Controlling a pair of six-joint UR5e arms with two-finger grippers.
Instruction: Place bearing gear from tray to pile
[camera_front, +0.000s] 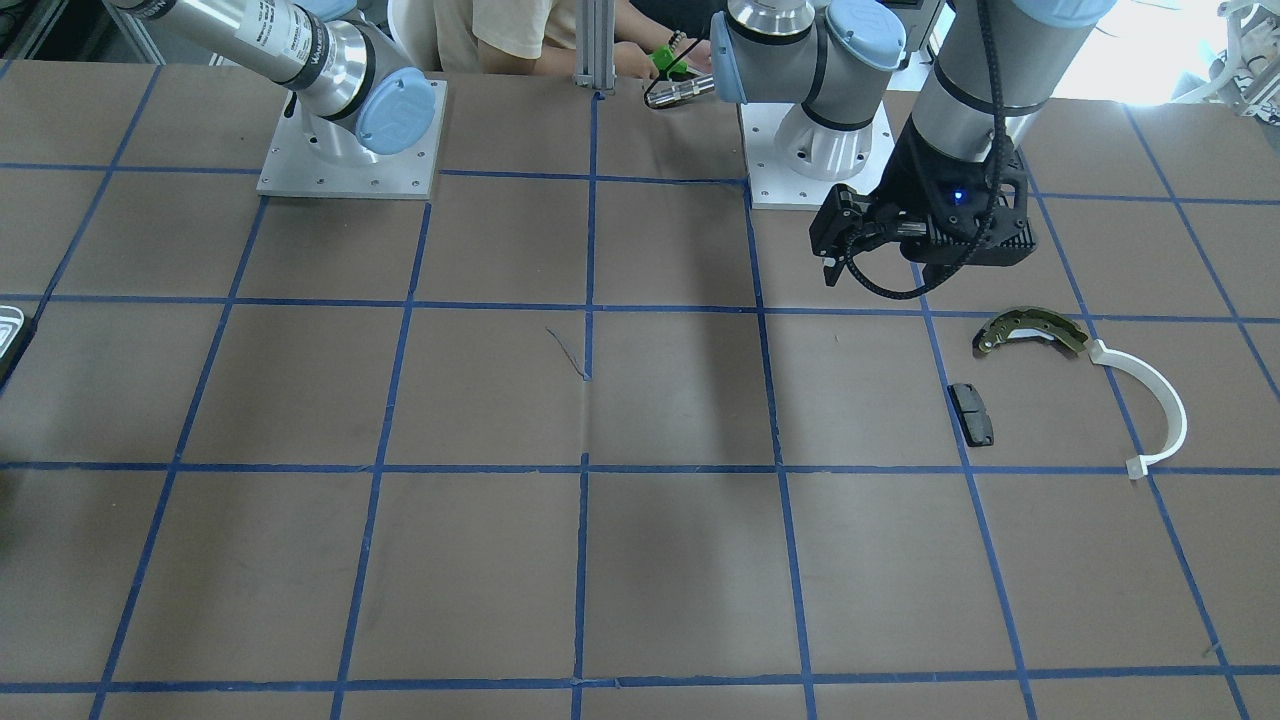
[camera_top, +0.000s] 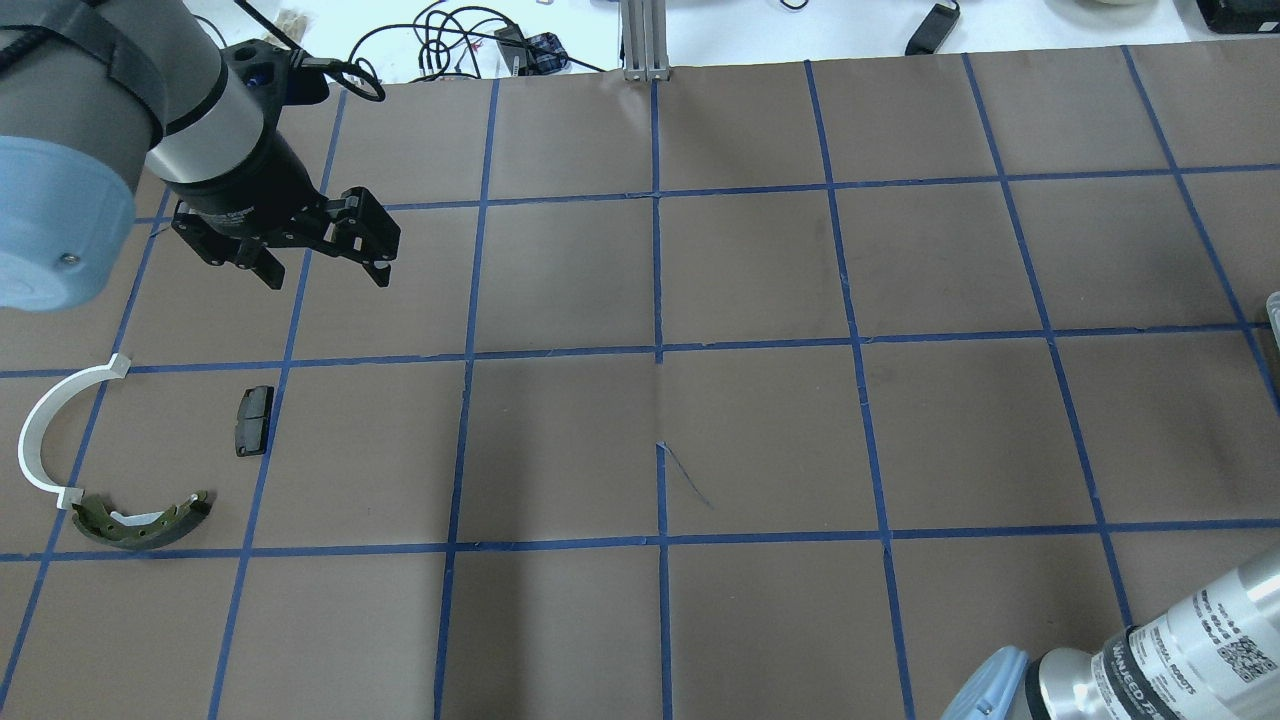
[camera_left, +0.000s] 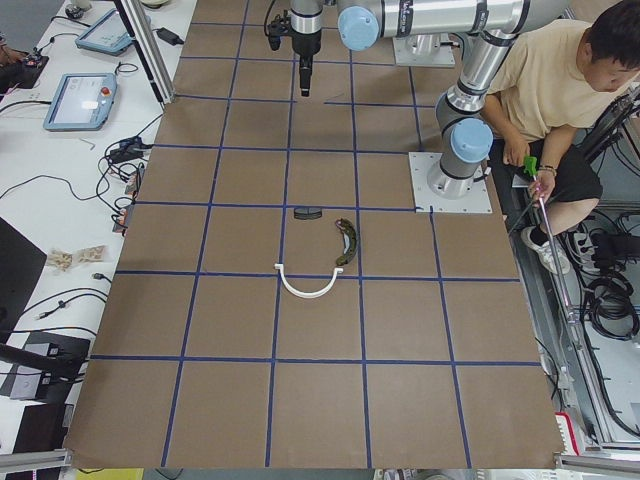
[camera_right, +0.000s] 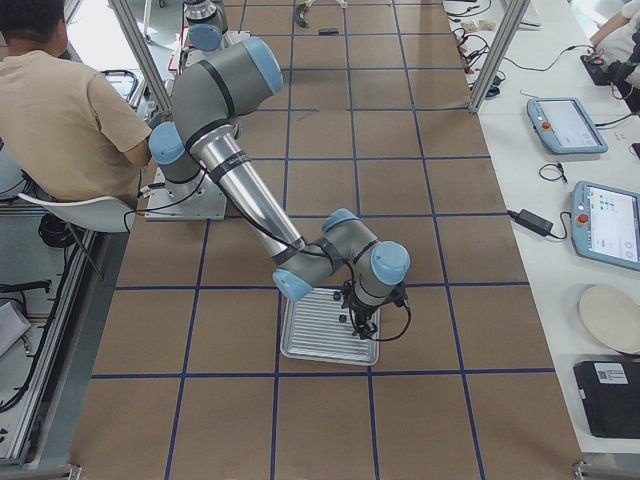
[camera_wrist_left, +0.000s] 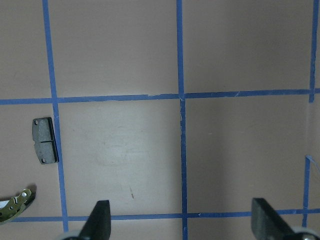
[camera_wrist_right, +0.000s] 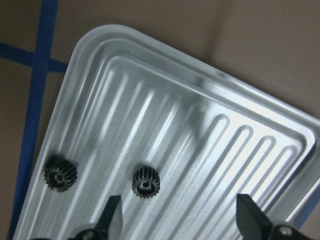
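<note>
My right gripper (camera_wrist_right: 181, 220) hangs open and empty over the ribbed silvery tray (camera_wrist_right: 240, 150). Two small black bearing gears lie in the tray, one (camera_wrist_right: 145, 182) just ahead of the left finger (camera_wrist_right: 112, 217), the other (camera_wrist_right: 60, 173) near the tray's rim. The exterior right view shows this gripper (camera_right: 358, 322) low over the tray (camera_right: 300, 345). My left gripper (camera_top: 325, 272) is open and empty above the table, beyond the pile: an olive-gold brake shoe (camera_top: 140, 520), a white plastic arc (camera_top: 45, 430) and a black pad (camera_top: 253, 420). The pad (camera_wrist_left: 45, 140) also shows in the left wrist view.
Only the tray's edge (camera_front: 8, 330) shows in the front view. The arm bases (camera_front: 350, 150) stand at the table's robot side. A seated operator (camera_left: 560, 80) is behind them. Tablets (camera_right: 610, 220) and cables lie on the side bench.
</note>
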